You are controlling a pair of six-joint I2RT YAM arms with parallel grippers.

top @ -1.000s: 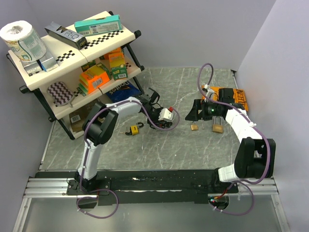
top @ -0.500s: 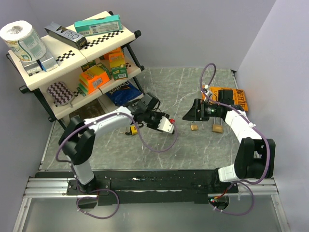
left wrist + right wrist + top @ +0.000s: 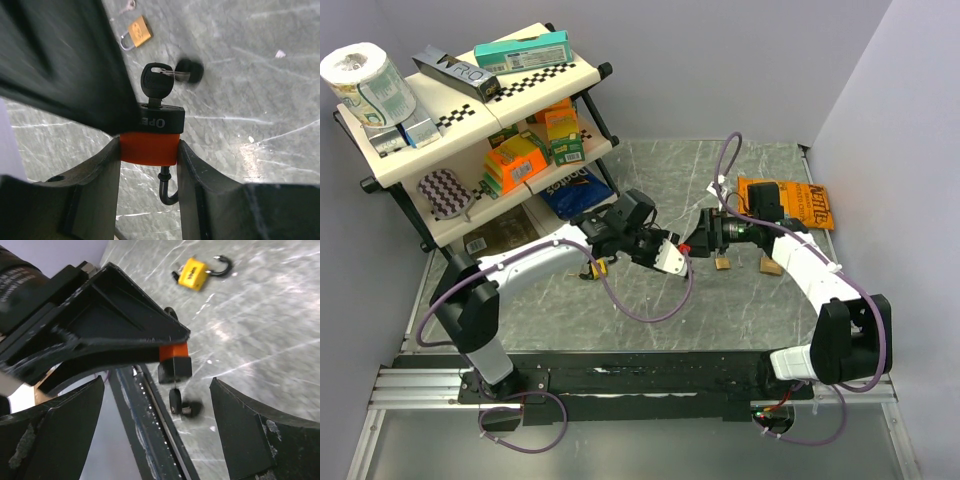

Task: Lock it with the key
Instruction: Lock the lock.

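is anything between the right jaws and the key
Nothing visible does. The key sticks out of the padlock that the left gripper holds, and only open space lies between it and the right gripper, jaws open.

Mid-table, the left gripper [image 3: 672, 258] and the right gripper [image 3: 694, 242] crowd each other. The orange padlock [image 3: 174, 360] clamped in the left one hangs between the right one's wide-spread fingers, with room on both sides. A brass padlock [image 3: 723, 262] lies just beside the right gripper, and a yellow padlock [image 3: 598, 266] lies by the left arm. The shelf rack [image 3: 470, 130] walls off the left. Bare table [image 3: 670, 175] stretches toward the far wall.
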